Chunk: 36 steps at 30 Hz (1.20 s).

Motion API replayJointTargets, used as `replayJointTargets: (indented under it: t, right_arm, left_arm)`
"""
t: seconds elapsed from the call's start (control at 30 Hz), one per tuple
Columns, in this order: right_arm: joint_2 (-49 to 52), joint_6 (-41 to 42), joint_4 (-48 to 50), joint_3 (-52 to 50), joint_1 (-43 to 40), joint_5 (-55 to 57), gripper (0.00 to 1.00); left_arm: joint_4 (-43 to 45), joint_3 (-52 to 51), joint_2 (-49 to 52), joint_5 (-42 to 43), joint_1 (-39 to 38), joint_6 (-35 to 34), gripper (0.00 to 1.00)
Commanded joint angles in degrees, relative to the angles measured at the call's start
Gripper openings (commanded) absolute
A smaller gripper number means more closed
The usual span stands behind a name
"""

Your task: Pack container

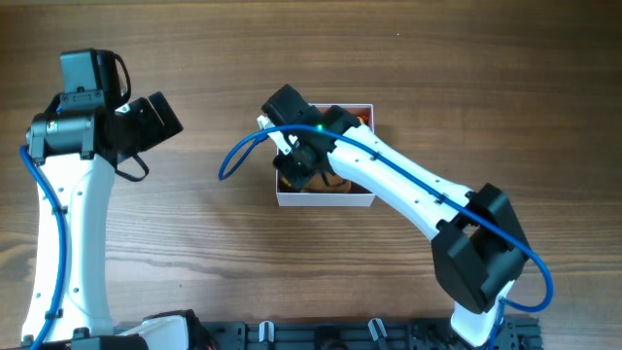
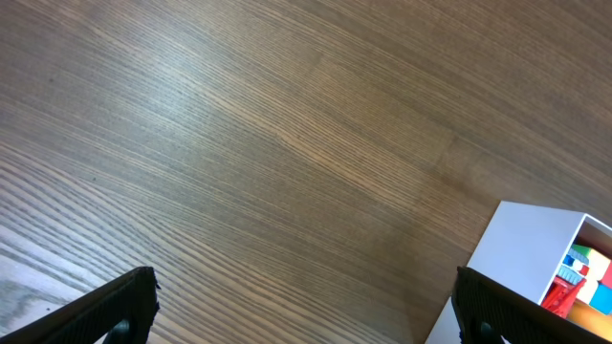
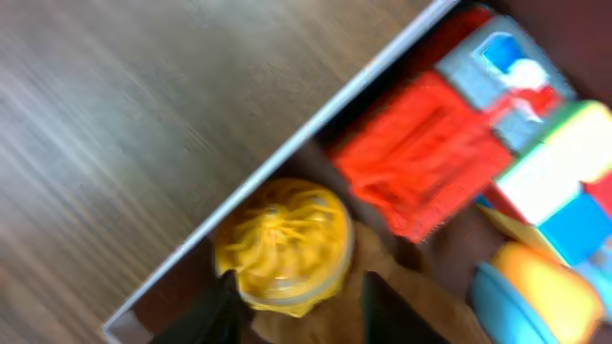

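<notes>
The container (image 1: 326, 201) is a white-walled square box at the table's middle, holding several toys. My right gripper (image 1: 296, 170) reaches down into its left side. In the right wrist view its fingers (image 3: 301, 287) are spread around a yellow round ribbed toy (image 3: 282, 244) that lies in the corner against the container's white wall (image 3: 316, 143). The left finger touches the toy and the right finger stands slightly apart. My left gripper (image 1: 160, 117) is open and empty over bare wood (image 2: 304, 282), well left of the container (image 2: 521, 248).
Inside the box lie a red ribbed block (image 3: 421, 162), a multicoloured cube (image 3: 564, 182), a blue and orange toy (image 3: 521, 296) and a brown piece (image 3: 402, 306) under the yellow toy. A blue cable (image 1: 238, 151) loops left of the box.
</notes>
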Motion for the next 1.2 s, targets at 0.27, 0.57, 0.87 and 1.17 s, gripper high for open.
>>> replayJointTargets:
  t: [0.27,0.57,0.87,1.17]
  right_arm:
    - [-24.57,13.84,-0.66,4.46,-32.83,9.44,0.97]
    - [-28.65,9.86,-1.90,3.37,-43.32,6.80,1.00]
    - [-64.54,11.58,-1.86,-25.64,-42.38,4.59,1.00]
    - [-82.18,14.60,0.39,-43.32,-40.46,8.98,1.00]
  left_arm:
    - [7.56,0.26,0.00,1.84,-6.67,5.35,1.00]
    - [10.21,0.26,-1.01,1.79,-7.45,7.89,1.00]
    - [14.29,-19.98,-36.06,0.87,-10.84,7.87,1.00]
    - [10.80,-32.85,-55.28,-0.20,-11.47,7.87,1.00]
